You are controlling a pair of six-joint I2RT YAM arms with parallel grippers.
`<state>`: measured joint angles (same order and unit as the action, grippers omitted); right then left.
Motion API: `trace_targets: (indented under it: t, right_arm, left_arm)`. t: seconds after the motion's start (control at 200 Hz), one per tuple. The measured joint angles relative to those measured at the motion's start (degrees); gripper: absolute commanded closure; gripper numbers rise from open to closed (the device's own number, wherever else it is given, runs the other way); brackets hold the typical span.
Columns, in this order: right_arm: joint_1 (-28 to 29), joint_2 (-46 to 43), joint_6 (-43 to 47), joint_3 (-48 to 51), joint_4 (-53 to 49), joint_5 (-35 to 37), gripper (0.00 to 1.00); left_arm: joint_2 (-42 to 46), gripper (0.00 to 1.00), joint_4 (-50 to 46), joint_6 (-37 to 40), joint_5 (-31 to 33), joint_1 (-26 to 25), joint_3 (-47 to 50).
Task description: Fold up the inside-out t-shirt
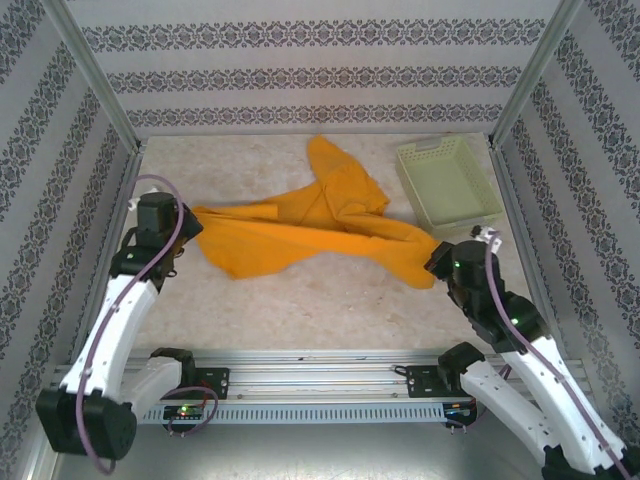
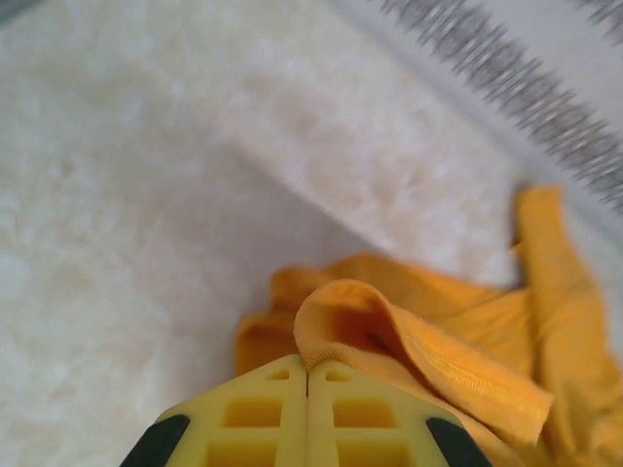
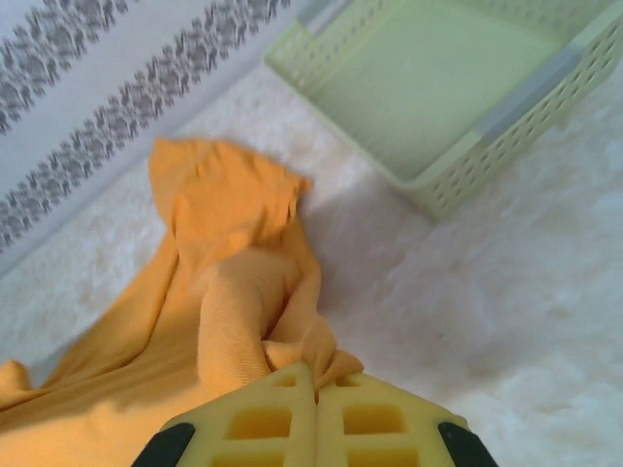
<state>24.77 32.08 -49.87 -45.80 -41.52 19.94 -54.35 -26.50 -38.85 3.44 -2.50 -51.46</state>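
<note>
T-shirt (image 1: pixel 300 235) soft, light, limp. Left gripper (image 2: pixel 308 375) and right gripper (image 3: pixel 316 384) each pinch opposite ends; hems probably hold best.

Your cream, mottled stone-look bench (image 1: pixel 330 305) lies in soft, even light. White wallpapered walls with grey floral stripes close it in: left wall (image 1: pixel 50 190) at nine o'clock, back wall (image 1: pixel 320 70) at twelve, right wall (image 1: pixel 600 160) at three.
</note>
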Motion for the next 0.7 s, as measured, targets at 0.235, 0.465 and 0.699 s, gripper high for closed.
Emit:
trace_targets:
  t: [0.235, 0.465, 0.699]
  right_arm:
    - [-4.26, 5.99, 3.32, -1.92, 0.11, -3.54, 1.0]
    - [-8.66, 27.61, 4.9, -3.23, 9.35, -10.97, 1.0]
    - [-11.02, 39.95, 5.95, -7.23, 15.02, -14.99, 1.0]
  left_arm:
    - [-14.34, 1.0, 0.79, 1.68, -1.81, 0.24, -6.84]
    - [-47.98, 0.79, 1.09, 4.5, -6.86, 0.37, -24.3]
    - [-58.31, 0.34, -1.64, 7.17, -9.42, 0.37, -34.1]
